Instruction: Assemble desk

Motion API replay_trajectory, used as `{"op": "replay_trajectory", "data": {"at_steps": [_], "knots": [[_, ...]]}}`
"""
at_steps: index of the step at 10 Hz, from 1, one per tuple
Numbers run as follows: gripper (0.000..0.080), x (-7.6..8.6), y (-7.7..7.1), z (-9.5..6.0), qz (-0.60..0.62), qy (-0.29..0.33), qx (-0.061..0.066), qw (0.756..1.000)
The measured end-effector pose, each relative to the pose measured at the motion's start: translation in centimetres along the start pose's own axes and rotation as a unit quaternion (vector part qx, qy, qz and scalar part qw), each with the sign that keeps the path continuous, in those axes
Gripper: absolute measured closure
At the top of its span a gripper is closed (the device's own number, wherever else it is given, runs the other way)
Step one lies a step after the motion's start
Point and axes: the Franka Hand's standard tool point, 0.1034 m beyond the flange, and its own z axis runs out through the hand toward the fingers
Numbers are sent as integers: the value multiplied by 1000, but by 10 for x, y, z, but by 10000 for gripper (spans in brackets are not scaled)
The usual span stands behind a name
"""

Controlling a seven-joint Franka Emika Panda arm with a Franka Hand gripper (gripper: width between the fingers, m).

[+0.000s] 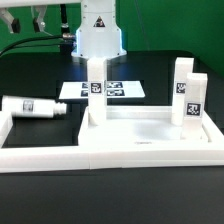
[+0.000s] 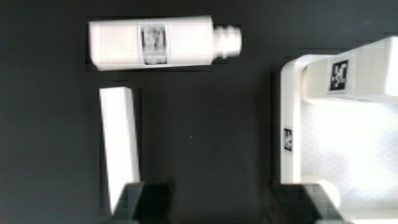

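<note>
Nearest to me a long white rail (image 1: 100, 158) ran across the black table (image 1: 40, 195), with a short arm turning away at each end. Just behind its front bar, inside that frame, lay the tabletop (image 1: 150, 128), flat with its rim up; whether it touched the bar I could not tell.

Three legs stood upright on it. The near right leg (image 1: 193, 100) and the far right leg (image 1: 182, 78) were close together at the exterior view's right end, and the left leg (image 1: 96, 85) stood alone at the far left corner. Each showed a black-and-white tag.

A loose leg (image 1: 35, 107) lay on its side on the table to the exterior view's left of the tabletop, apart from it.

Beyond the tabletop the marker board (image 1: 112, 90) lay flat, and behind that rose the robot's white base (image 1: 100, 35).

From the wrist camera, the gripper (image 2: 222, 198) hung with its fingers (image 2: 146, 202) partly closed and still closing and nothing between them, over bare table between the rail's arm and the tabletop's edge.
</note>
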Motion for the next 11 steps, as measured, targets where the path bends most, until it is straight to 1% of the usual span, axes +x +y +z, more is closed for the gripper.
{"op": "replay_trajectory", "data": {"at_steps": [1,2,3,4,5,6,7,8,9,10,11], "knots": [[561,1,1,0,1,15,-2,1000],[575,0,1,0,1,12,-2,1000],[478,1,2,1,1,12,-2,1000],[342,1,2,1,1,12,-2,1000],[342,1,2,2,1,11,-3,1000],[184,1,2,2,1,11,-3,1000],[160,1,2,2,1,11,-3,1000],[153,0,2,3,2,10,-3,1000],[153,-1,6,10,31,4,-3,1000],[153,-3,14,22,70,-7,-4,998],[150,-2,19,35,74,-14,-8,997]]}}
